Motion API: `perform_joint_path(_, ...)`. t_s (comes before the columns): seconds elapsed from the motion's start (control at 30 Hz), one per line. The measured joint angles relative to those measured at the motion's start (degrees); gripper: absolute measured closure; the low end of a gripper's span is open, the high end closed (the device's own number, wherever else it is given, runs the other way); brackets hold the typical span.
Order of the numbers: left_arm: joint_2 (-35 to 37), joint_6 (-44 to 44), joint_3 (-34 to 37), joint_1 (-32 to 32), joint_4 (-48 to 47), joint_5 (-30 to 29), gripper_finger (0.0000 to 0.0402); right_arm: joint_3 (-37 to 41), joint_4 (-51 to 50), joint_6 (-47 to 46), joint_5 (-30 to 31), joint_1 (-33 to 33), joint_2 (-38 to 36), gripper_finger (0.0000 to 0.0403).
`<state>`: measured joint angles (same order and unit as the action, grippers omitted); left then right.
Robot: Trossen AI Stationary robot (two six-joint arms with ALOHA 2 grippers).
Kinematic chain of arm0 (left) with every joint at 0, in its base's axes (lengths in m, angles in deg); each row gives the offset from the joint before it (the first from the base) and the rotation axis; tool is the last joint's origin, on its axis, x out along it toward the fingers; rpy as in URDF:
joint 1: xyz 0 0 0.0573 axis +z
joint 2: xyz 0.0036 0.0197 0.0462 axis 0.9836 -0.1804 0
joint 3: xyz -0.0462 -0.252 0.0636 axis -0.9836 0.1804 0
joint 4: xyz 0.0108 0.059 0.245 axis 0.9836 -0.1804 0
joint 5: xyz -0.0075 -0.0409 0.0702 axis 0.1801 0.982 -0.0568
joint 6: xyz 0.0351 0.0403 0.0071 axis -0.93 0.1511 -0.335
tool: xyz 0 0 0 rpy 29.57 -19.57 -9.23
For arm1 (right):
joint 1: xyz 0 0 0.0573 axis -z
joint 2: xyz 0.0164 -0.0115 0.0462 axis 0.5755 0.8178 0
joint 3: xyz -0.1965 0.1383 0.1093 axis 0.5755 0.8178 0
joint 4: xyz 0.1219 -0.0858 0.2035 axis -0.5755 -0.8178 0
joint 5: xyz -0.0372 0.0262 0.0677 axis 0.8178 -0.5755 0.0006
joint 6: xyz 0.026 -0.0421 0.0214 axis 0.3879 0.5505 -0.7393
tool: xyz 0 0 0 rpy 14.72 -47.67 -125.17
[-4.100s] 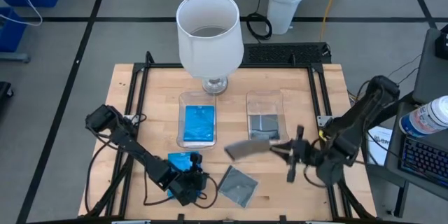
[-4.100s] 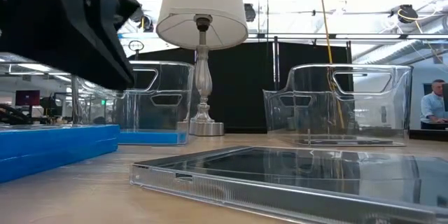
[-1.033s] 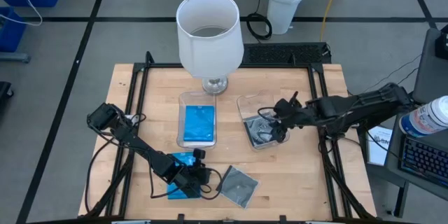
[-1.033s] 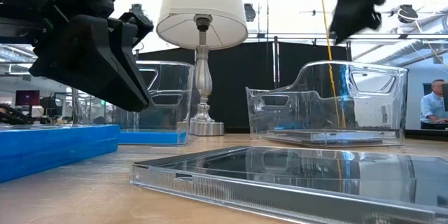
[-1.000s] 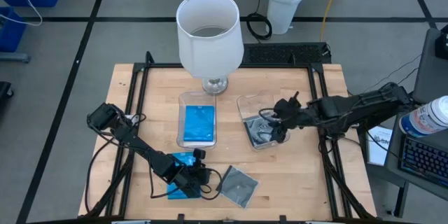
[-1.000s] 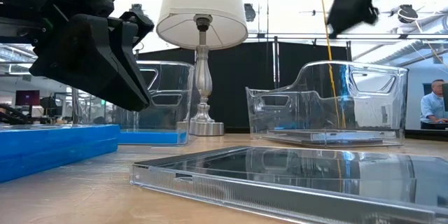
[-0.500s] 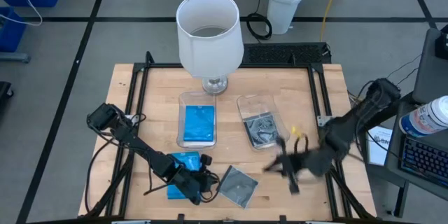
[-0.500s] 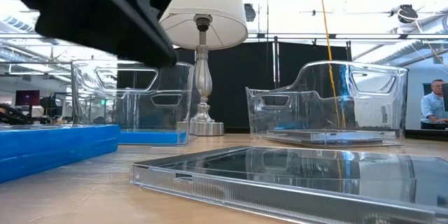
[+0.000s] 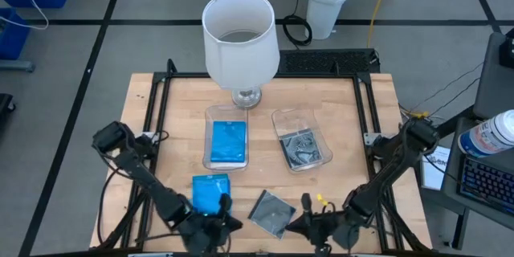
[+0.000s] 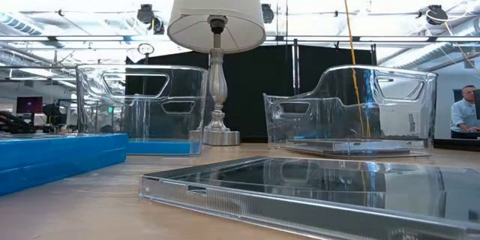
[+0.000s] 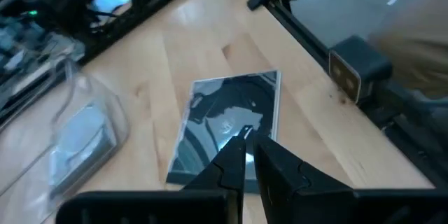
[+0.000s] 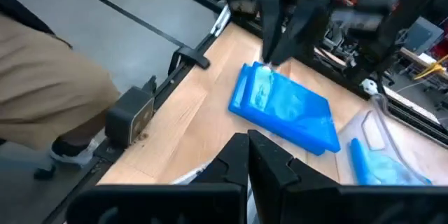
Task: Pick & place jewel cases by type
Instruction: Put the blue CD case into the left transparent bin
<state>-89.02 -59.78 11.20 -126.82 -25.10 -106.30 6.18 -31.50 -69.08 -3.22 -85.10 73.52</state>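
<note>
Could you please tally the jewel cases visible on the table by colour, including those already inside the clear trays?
Blue jewel cases: 3, one in the left tray, two loose on the table.
Dark grey jewel cases: 3, two in the right tray, one loose on the table.
Total: 6.

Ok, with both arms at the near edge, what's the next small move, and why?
Probably open the left claw and lower it onto the loose blue cases: they lie on the table beside that claw, outside the tray holding a blue one, and the claw looks shut. The right claw is moving at the near edge.
</note>
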Motion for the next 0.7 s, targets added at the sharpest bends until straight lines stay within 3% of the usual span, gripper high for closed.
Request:
perform_joint_path(0.2,4.42,10.15,-1.11,-5.32,-11.97,-8.42,0.0362,0.02,10.01,3.89,-0.39,2.16,4.14,0.0403)
perform_joint_path(0.33,6.87,21.6,-1.11,-9.41,-23.92,-13.73,0.0362,0.0,14.22,1.75,-2.13,5.09,4.28,0.0403)
perform_joint_path(0.5,7.33,40.81,-1.11,-14.55,-37.86,-14.05,0.0372,-0.04,12.35,-5.26,-10.81,10.2,5.14,0.0403)
perform_joint_path(0.6,7.35,52.04,-0.41,-16.98,-43.24,-13.27,0.0394,-0.05,16.95,-4.46,-13.03,12.01,7.95,0.0403)
perform_joint_path(0.7,7.33,62.25,0.68,-19.22,-47.61,-12.8,0.0392,-1.4,22.24,-1.9,-17.15,14.2,11.99,0.0403)
